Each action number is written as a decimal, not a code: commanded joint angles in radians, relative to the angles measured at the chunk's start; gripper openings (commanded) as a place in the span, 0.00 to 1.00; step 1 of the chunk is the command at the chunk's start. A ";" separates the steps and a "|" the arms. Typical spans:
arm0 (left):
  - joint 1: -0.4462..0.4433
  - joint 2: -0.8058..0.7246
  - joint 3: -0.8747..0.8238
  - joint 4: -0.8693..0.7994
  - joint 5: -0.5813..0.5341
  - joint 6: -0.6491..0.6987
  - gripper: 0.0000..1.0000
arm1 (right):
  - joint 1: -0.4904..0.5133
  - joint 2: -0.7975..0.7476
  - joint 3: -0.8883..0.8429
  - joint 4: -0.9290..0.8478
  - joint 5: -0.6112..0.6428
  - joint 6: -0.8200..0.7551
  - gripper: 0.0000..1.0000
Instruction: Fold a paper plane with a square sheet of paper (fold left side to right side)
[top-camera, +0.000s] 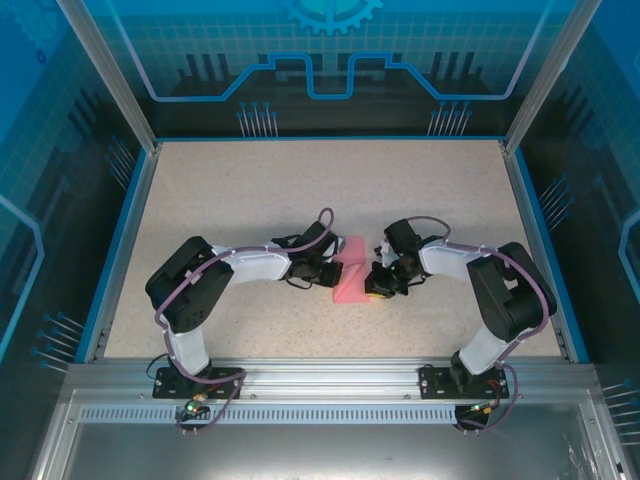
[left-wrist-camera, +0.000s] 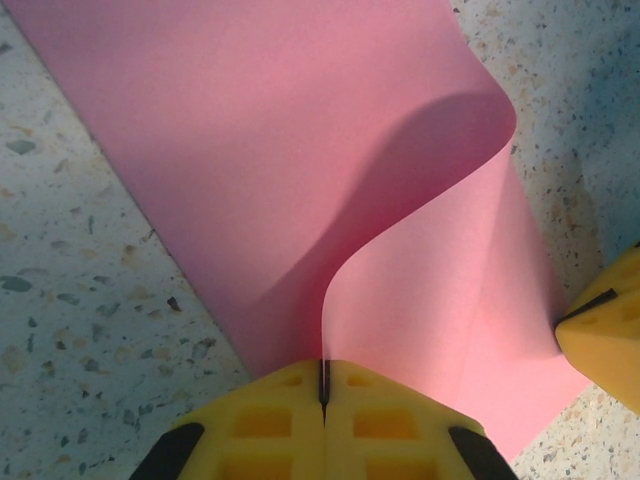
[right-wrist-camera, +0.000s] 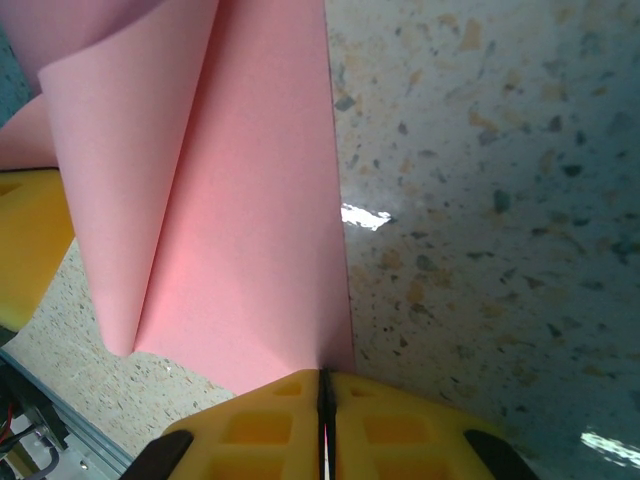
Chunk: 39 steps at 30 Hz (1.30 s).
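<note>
On paper (top-camera: 350, 282): left hand (left-wrist-camera: 323, 388), right hand (right-wrist-camera: 326, 388), clamped.

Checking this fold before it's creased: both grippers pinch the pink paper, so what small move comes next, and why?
Probably the left gripper should carry its pinched edge a little further toward the right gripper. The square sheet of paper arches in a loose curl, not flat, while the right gripper holds the opposite edge low on the table, so the edges seem not yet matched.
</note>
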 joint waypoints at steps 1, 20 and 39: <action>0.009 0.016 0.025 -0.018 -0.004 0.026 0.00 | 0.016 0.039 -0.006 -0.052 0.055 -0.013 0.11; 0.010 0.029 0.036 -0.023 -0.021 0.033 0.00 | 0.017 0.051 0.007 -0.063 0.055 -0.019 0.10; 0.009 0.046 0.020 -0.039 0.003 0.041 0.00 | -0.021 -0.055 0.028 0.105 -0.104 0.034 0.09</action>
